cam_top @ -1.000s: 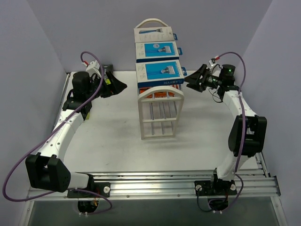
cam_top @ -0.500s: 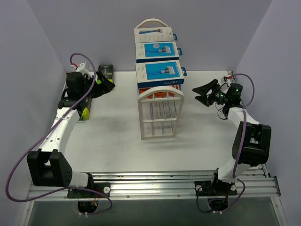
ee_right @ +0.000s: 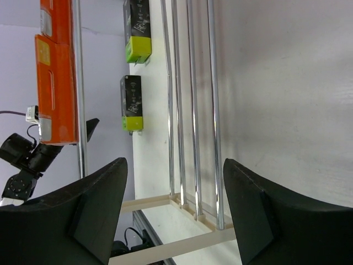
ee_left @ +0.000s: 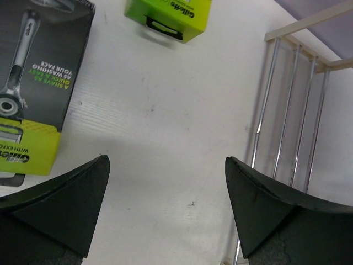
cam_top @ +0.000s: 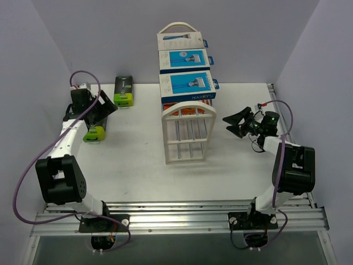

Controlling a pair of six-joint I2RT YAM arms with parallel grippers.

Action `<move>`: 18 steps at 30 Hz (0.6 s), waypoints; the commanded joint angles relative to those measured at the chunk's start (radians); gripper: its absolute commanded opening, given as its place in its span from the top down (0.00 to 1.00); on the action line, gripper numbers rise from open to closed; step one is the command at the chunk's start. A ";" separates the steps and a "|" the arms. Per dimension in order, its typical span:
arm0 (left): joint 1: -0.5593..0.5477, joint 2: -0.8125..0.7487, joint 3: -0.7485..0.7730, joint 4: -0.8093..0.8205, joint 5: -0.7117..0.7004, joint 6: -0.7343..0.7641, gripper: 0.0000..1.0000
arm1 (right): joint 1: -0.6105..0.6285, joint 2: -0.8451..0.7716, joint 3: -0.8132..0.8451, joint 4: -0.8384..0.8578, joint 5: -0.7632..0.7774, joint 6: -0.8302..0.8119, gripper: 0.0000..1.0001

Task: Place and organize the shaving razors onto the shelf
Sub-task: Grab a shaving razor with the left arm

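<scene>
Left end effector (cam_top: 107, 116) stands wide open with nothing between its fingers, well above the white surface (cam_top: 138, 165) at the left of the overhead view. In the left wrist view its two dark fingertips (ee_left: 83, 187) frame bare surface. One black-and-lime razor box (ee_left: 33, 83) lies flat just beside the left fingertip, with a razor picture and upside-down print on its face. Further off, at the top of that view, sits the lime end of a second black-and-lime razor box (cam_top: 123, 91), marked Gillette. From overhead, this second box lies at the upper left near the back wall, apart from the first. Right end effector (cam_top: 231, 126) is also open and empty, held at the right of the frame and aimed toward the shelf (cam_top: 187, 144) without touching it. In the right wrist view its fingers bracket the shelf's thin metal bars, with an orange razor box (ee_right: 55, 83) at the upper left of that picture. The cream-white shelf stands in the middle of the surface, its arched end facing the arms. Three blue-and-white HARRY'S razor boxes (cam_top: 186, 59) lie in a row along its top tier. Orange boxes show on the tier just beneath them, behind the arch. Both black-and-lime boxes are on the surface, well apart from the shelf.
</scene>
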 commanded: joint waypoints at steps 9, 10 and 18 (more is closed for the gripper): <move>0.157 0.009 -0.096 0.004 0.023 -0.281 0.06 | 0.020 -0.031 -0.026 0.039 0.065 -0.044 0.34; 0.222 0.009 -0.170 0.031 0.088 -0.308 0.06 | 0.020 -0.037 -0.030 0.041 0.065 -0.040 0.34; 0.337 0.015 -0.268 0.078 0.147 -0.380 0.06 | 0.031 -0.041 -0.030 0.013 0.074 -0.049 0.34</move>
